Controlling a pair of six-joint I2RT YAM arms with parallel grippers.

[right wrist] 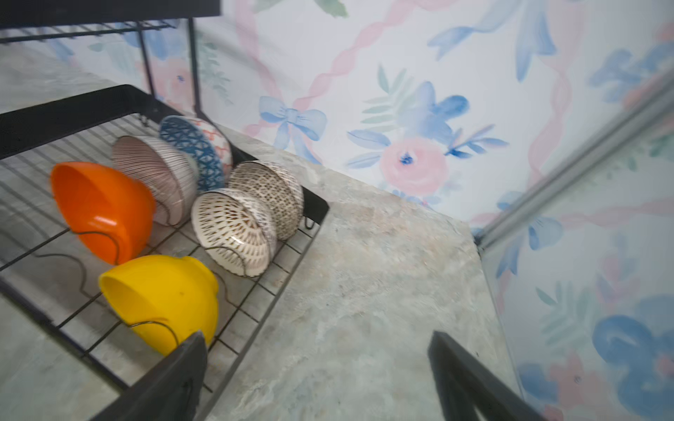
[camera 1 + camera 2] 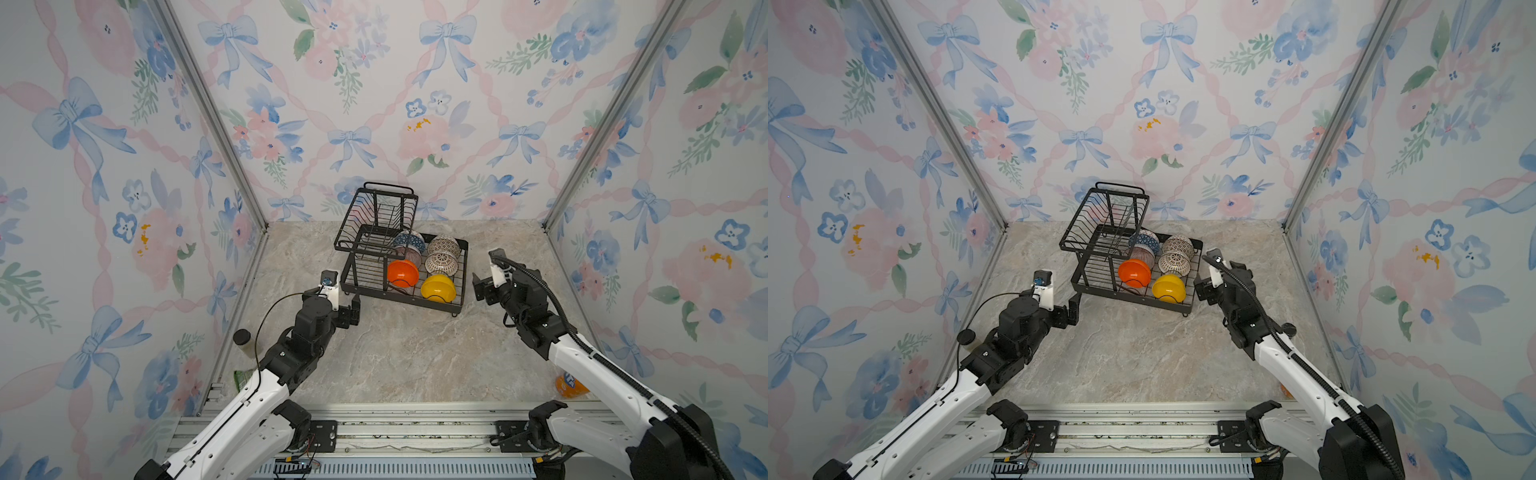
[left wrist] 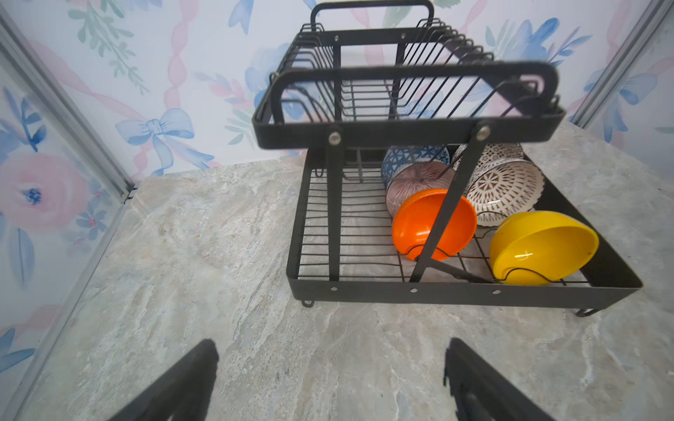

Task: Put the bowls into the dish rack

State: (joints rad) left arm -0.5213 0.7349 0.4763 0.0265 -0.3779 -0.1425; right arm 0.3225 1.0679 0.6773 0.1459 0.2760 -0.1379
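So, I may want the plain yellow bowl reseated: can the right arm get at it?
Probably yes. The right gripper hangs open beside the black wire dish rack, close to the yellow bowl; the rack's raised basket does not cover that bowl.

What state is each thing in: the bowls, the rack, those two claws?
Rack: upright, top basket empty.
Orange bowl: on edge in rack base.
Yellow bowl: on edge in base.
Blue bowl: on edge in base.
Pink bowl: on edge in base.
Near lattice bowl: on edge in base.
Far lattice bowl: on edge in base.
Left gripper: open, empty.
Right gripper: open, empty.
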